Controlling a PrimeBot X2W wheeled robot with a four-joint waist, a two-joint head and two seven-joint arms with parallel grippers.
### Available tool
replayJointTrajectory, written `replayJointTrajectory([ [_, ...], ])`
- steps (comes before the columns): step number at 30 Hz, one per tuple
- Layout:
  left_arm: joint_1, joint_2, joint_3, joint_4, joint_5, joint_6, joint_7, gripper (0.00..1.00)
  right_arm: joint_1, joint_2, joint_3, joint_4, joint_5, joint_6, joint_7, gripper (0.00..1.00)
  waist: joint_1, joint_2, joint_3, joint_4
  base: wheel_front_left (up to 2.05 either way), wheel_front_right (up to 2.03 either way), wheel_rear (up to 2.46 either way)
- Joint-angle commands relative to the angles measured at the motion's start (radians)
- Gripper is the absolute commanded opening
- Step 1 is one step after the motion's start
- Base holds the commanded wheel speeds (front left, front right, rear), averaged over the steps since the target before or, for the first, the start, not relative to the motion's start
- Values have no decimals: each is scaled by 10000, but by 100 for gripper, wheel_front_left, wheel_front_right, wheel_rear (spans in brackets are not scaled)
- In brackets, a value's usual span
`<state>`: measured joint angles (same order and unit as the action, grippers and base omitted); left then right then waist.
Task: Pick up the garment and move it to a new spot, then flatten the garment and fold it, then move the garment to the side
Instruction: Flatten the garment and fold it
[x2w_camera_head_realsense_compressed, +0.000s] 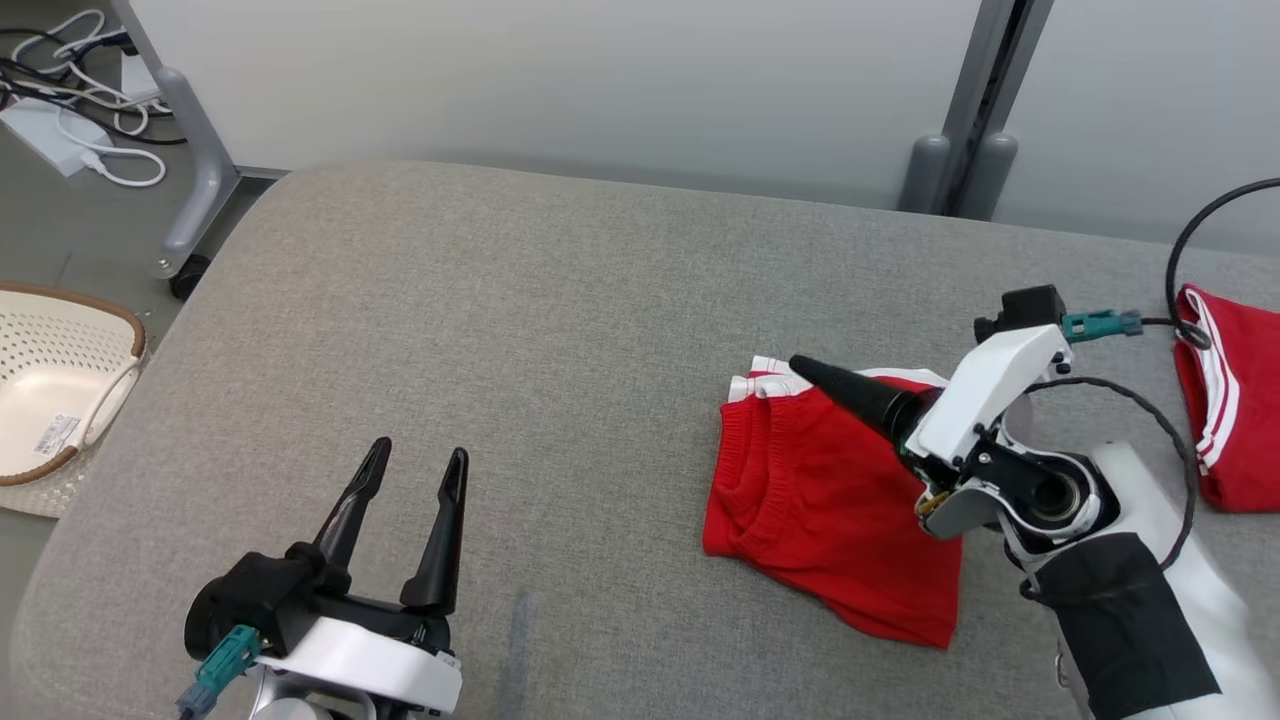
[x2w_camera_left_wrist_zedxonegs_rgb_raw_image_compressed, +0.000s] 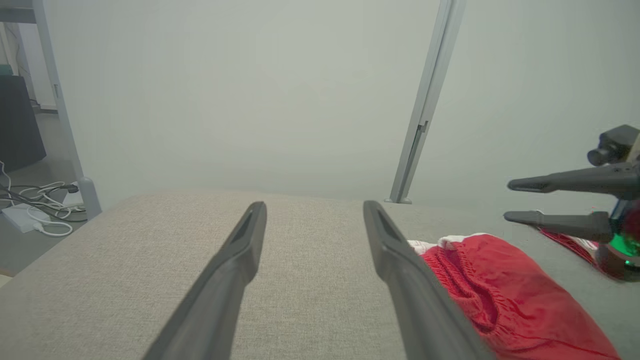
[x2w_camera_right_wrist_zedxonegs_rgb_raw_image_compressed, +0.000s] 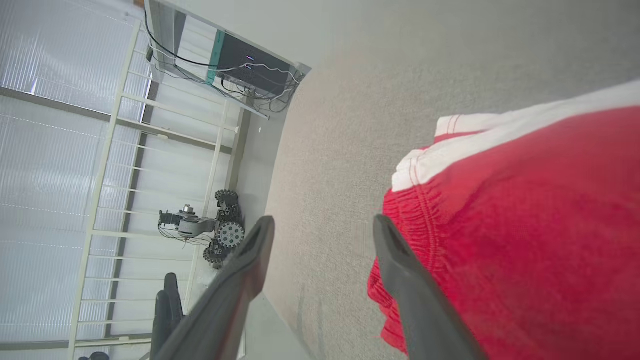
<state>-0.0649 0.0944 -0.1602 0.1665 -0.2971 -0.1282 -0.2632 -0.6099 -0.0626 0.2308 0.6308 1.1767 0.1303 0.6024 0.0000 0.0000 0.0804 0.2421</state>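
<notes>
Left gripper (x2w_camera_head_realsense_compressed: 420, 450) and right gripper (x2w_camera_right_wrist_zedxonegs_rgb_raw_image_compressed: 324, 222) gape empty over grey cloth table (x2w_camera_head_realsense_compressed: 500, 300), pale wall (x2w_camera_head_realsense_compressed: 600, 80) behind.

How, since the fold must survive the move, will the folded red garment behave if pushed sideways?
Probably floppy: the red garment lies in soft, wrinkled layers, so it would likely bunch rather than slide whole. The grey fabric surface looks grippy, likely dragging the bottom layer.

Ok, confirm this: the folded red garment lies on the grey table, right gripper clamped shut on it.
Not clamped: the right gripper stands open over the folded red garment, as the right wrist view shows. It does lie on the grey table.
</notes>
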Motion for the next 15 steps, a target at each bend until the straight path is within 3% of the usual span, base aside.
replayJointTrajectory([
  [1, -59, 53, 47, -43, 70, -36, -10, 100, 60, -153, -50, -194, 100, 9, -140, 100, 0, 0, -33, -79, 0, 0, 0],
  [8, 111, 116, 19, -154, 59, -38, -10, 100, 708, -1060, -209, -1592, 323, 11, -923, 100, 0, 0, -204, -423, 0, 0, 0],
  [15, 212, 192, 15, -230, 56, -30, -10, 100, 1529, -2011, 60, -1646, -502, 11, -1252, 100, 0, 0, -353, -765, 0, 0, 0],
])
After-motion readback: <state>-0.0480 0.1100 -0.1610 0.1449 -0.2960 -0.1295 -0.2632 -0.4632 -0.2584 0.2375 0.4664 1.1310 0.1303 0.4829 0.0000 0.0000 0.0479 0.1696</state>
